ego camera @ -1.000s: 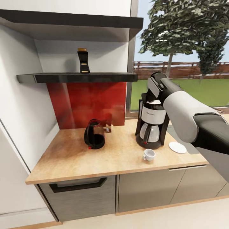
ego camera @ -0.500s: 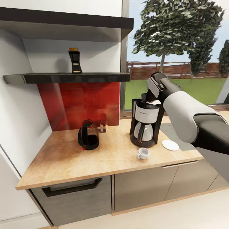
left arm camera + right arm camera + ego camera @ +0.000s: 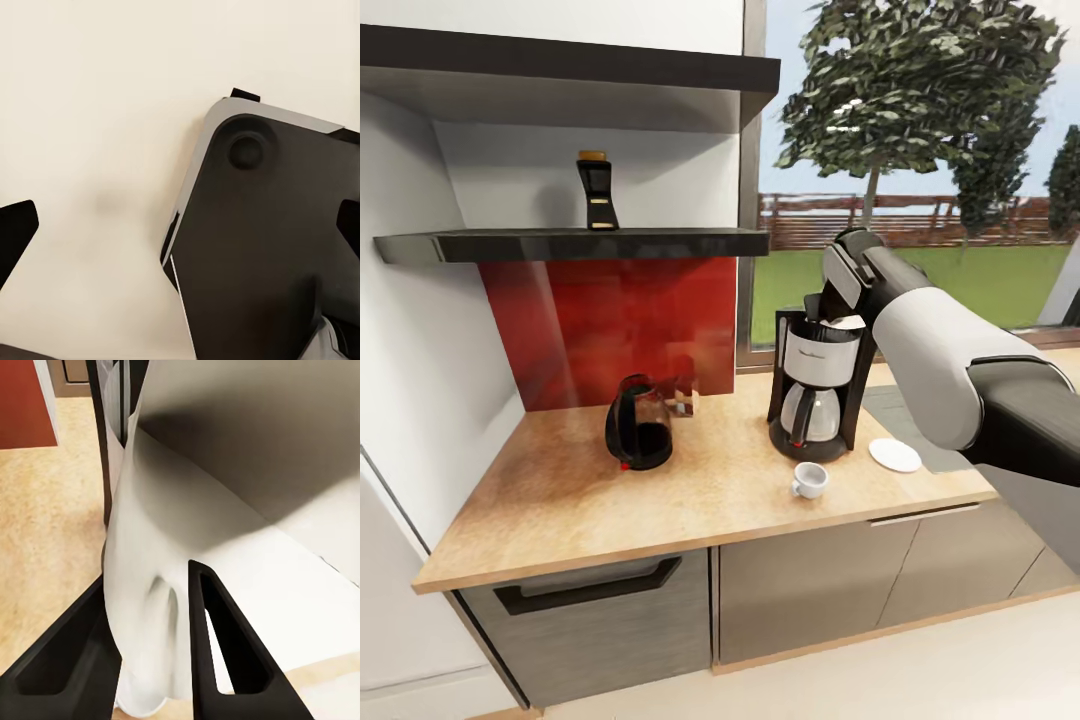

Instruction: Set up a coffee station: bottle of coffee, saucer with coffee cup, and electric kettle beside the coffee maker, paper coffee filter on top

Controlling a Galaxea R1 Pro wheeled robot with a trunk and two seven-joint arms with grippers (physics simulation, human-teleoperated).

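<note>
My right pincer (image 3: 154,637) grips the paper coffee filter (image 3: 225,547) over the coffee maker (image 3: 817,385); left pincer (image 3: 180,225) spread open.

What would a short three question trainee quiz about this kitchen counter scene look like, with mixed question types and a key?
1. True or false: the small white coffee cup sits on the round white saucer.
2. Where is the dark bottle of coffee with the tan cap? A) on the wooden countertop B) on the black shelf C) in the right end effector
3. Fill in: the right end effector is shut on the white paper coffee ____ at the top of the black and silver coffee maker.

Key: 1 false, the cup stands on the countertop apart from the saucer; 2 B; 3 filter.
</note>
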